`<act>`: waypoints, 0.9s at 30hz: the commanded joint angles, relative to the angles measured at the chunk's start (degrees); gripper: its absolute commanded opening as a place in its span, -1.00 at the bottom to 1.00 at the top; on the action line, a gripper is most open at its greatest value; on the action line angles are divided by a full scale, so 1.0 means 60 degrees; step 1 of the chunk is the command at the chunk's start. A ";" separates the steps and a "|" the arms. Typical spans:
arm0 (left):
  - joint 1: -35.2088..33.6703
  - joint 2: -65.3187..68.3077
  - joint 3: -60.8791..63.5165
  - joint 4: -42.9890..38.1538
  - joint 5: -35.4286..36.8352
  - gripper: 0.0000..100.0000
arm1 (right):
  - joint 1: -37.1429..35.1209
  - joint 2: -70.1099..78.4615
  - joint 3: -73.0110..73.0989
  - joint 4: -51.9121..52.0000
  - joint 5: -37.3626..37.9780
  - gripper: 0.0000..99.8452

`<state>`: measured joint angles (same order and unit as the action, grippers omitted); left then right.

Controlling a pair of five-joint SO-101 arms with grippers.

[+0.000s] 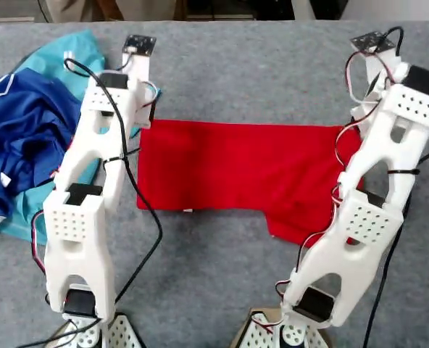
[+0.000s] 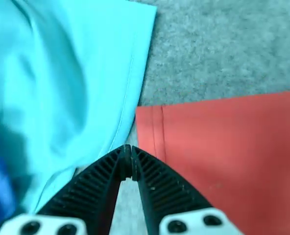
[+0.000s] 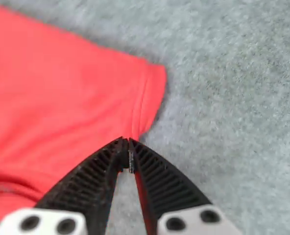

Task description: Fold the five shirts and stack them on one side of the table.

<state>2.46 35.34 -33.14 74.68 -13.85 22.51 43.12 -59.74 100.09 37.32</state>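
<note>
A red shirt (image 1: 243, 170) lies flat across the middle of the grey table, with a flap reaching toward the near right. My left gripper (image 2: 130, 152) is shut at the shirt's far left side edge (image 2: 144, 132), its tips above the hem beside a teal shirt (image 2: 61, 83). My right gripper (image 3: 126, 144) is shut above the red shirt's far right corner (image 3: 147, 93). In the high view the left gripper (image 1: 146, 114) and the right gripper (image 1: 358, 119) sit at the two far corners.
A crumpled blue shirt (image 1: 22, 138) lies on the teal shirt (image 1: 69, 54) at the table's left side. Bare grey table (image 1: 251, 72) stretches beyond the red shirt and in front of it. The arm bases stand at the near edge.
</note>
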 commanded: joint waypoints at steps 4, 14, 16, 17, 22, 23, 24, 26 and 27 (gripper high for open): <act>0.0864 -0.0110 -0.2344 0.3033 -0.0850 -0.97 | 0.0696 -0.2073 0.1106 0.0396 0.1128 -1.00; 0.2022 -0.0125 -0.2813 0.4308 -0.0938 -0.97 | 0.0520 -0.7626 1.0293 -0.2388 0.3018 -1.00; 0.2198 -0.0300 -0.2755 0.4322 -0.0938 -0.97 | 0.0359 -0.8799 1.2330 -0.3487 0.3385 -1.00; 0.2271 -0.0462 -0.2696 0.4322 -0.0938 -0.97 | 0.0286 -0.9311 1.3238 -0.4073 0.3473 -1.00; 0.2799 -0.1619 -0.1436 0.4278 -0.0952 -0.97 | 0.0022 -1.0967 1.6476 -0.6198 0.3516 -0.99; 0.2872 -0.1927 -0.1070 0.4249 -0.0952 -0.97 | -0.0037 -1.0996 1.6784 -0.6344 0.3487 -1.00; 0.2930 -0.2249 -0.0718 0.4176 -0.0952 -0.97 | -0.0051 -1.0996 1.6989 -0.6491 0.3487 -1.00; 0.2974 -0.2982 0.0293 0.3780 -0.0923 -0.97 | -0.0081 -1.0879 1.7267 -0.6886 0.3399 -1.00; 0.2974 -0.3407 0.0938 0.3502 -0.0923 -0.97 | -0.0081 -1.0791 1.7326 -0.7077 0.3150 -1.00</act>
<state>19.78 23.21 -34.37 99.12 -19.12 23.03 -20.18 42.51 61.49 57.80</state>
